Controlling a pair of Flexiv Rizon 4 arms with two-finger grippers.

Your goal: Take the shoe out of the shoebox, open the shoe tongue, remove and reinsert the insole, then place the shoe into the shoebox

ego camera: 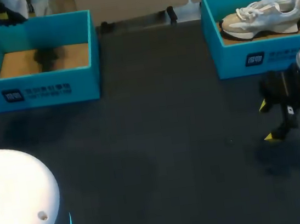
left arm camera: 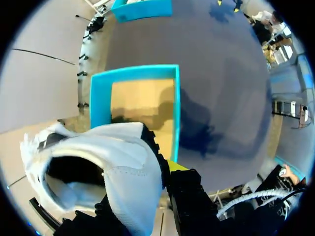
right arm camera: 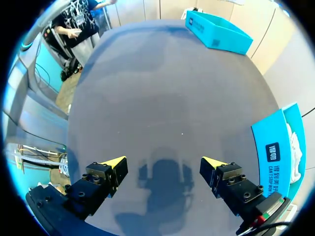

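Left gripper (left arm camera: 165, 172) hangs high above the left shoebox (left arm camera: 100, 103), seemingly clamped on a white sneaker (left arm camera: 118, 162). Right gripper (right arm camera: 164, 162) hovers low over the table (right arm camera: 162, 88), its 2 fingers apart.

A dark grey tabletop (ego camera: 161, 116), evenly lit.

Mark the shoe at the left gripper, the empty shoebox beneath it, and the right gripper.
white shoe (left arm camera: 123, 157), left wrist view, its side panel.
empty shoebox (left arm camera: 101, 98), left wrist view, its blue side wall.
right gripper (right arm camera: 163, 162), right wrist view, midway between yellow fingertips.
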